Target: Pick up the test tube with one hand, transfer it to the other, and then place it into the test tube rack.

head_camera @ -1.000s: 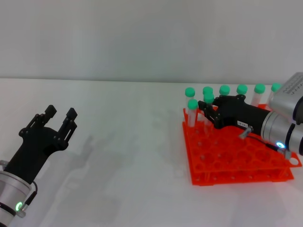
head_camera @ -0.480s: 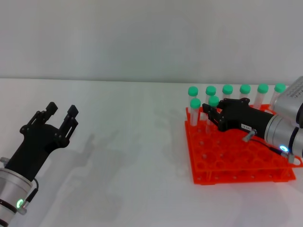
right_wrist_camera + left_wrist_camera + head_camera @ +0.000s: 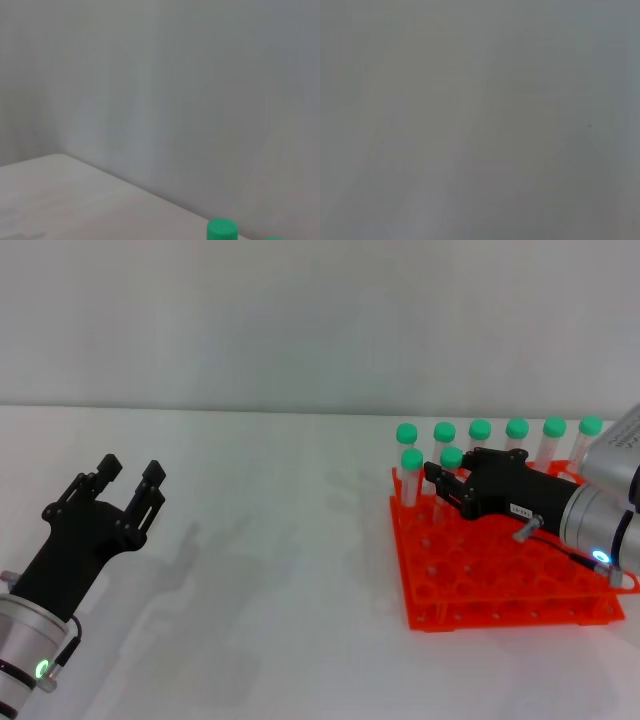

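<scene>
White desk (image 3: 280, 570) and a bare grey wall frame the scene, with the orange rack (image 3: 500, 585) standing near the desk's right edge. Six green-capped tubes (image 3: 517, 440) line the rack's far row, and a seventh (image 3: 411, 472) stands at the near-left end of that row. The right gripper (image 3: 441, 484), black with a small white label, reaches in low over the rack from the right edge, its jaws opening around the test tube (image 3: 451, 462), whose green cap shows just above the fingertips. The tube stands upright in the second row, beside the lone seventh tube, its foot already seated in a hole. The left gripper (image 3: 126, 485) hangs over the desk's near-left corner, well apart from the rack, its jaws spread wide and holding nothing. The right wrist view shows only wall, a strip of desk and two green caps; the left wrist view shows nothing to tell of.

By this reading the task is at its last step, the placing. The next move would call for the release to be finished, then a straight withdrawal, without knocking the neighbouring tubes.
</scene>
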Robot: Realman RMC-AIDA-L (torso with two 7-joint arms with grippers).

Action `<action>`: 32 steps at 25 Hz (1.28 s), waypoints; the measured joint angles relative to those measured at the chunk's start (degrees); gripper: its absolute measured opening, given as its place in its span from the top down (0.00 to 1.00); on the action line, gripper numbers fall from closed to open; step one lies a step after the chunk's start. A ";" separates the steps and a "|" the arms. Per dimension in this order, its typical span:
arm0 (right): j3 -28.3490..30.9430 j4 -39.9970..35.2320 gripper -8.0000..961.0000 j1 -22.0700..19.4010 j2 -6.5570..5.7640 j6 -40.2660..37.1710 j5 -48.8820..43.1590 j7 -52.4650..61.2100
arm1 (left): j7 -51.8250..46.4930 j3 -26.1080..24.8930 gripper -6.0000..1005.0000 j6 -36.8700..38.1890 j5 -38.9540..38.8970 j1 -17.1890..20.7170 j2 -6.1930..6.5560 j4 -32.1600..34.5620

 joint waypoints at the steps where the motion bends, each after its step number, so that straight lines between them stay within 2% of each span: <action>1: 0.00 -0.08 0.63 -0.11 -0.02 -0.08 0.00 0.01 | 0.00 -0.01 0.43 0.00 0.00 0.00 0.00 0.00; 11: 0.03 -2.93 0.53 -3.36 -0.51 -1.77 0.01 0.80 | -0.02 -0.26 0.43 -0.19 0.00 -0.22 0.00 0.12; 18: 1.90 -3.16 0.34 -6.43 -0.87 -6.19 -0.12 1.49 | 0.26 -0.25 0.43 -0.41 -1.79 -0.64 0.00 -0.08; 22: 7.80 -3.80 0.31 -9.60 -0.95 -9.93 -0.17 -0.25 | 0.33 -0.23 0.43 -0.49 -2.24 -0.89 0.04 -0.17; 27: 21.68 -3.36 0.28 -13.58 -0.31 -10.88 0.87 -13.25 | 0.40 -0.23 0.43 -0.51 -2.27 -1.65 0.07 -0.30; 29: 26.07 -1.21 0.26 -14.13 -0.25 -11.58 4.26 -19.47 | 0.41 -0.23 0.43 -0.53 -2.63 -1.72 0.08 -0.36; 32: 28.24 2.49 0.24 -13.79 -0.47 -12.70 11.63 -26.73 | 0.42 -0.22 0.43 -0.54 -5.13 -1.60 0.02 -0.45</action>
